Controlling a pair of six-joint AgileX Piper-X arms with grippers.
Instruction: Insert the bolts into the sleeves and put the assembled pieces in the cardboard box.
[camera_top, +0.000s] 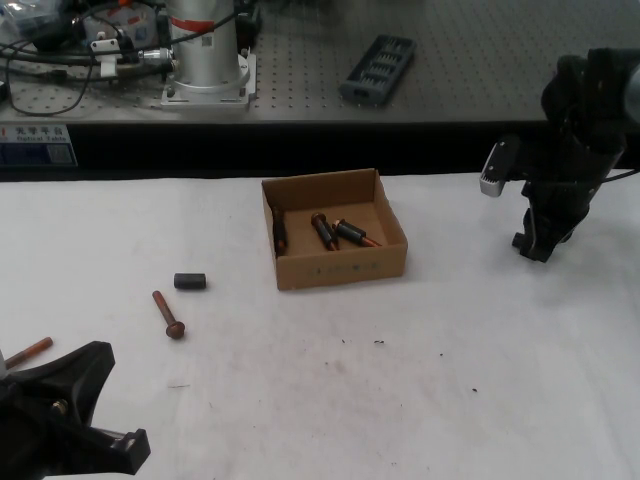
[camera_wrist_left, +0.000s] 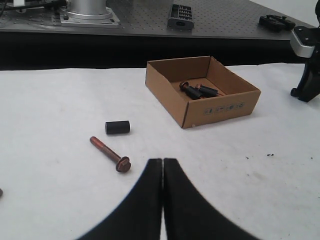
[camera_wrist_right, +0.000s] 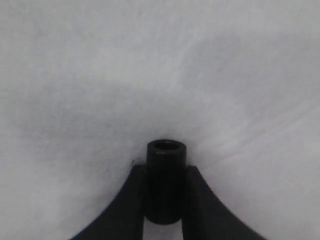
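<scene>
Now, in the high view the cardboard box (camera_top: 340, 268) holds three assembled pieces (camera_top: 323, 230); a loose sleeve (camera_top: 190, 281) and a bolt (camera_top: 168, 315) lie apart on the bench (camera_top: 450, 400) left of it. In the left wrist view your left gripper (camera_wrist_left: 163, 162) is pressed together near that bolt: spread it, then grip near the head, shank free. In the right wrist view your right gripper (camera_wrist_right: 165, 175) clamps a second sleeve (camera_wrist_right: 166, 149); hold its bore steady.

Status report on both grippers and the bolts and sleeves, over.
Left gripper shut, empty. Right gripper shut on a sleeve, right of the cardboard box. Assembled pieces inside it. Bolt and loose sleeve lie apart on its left, unobstructed.
</scene>
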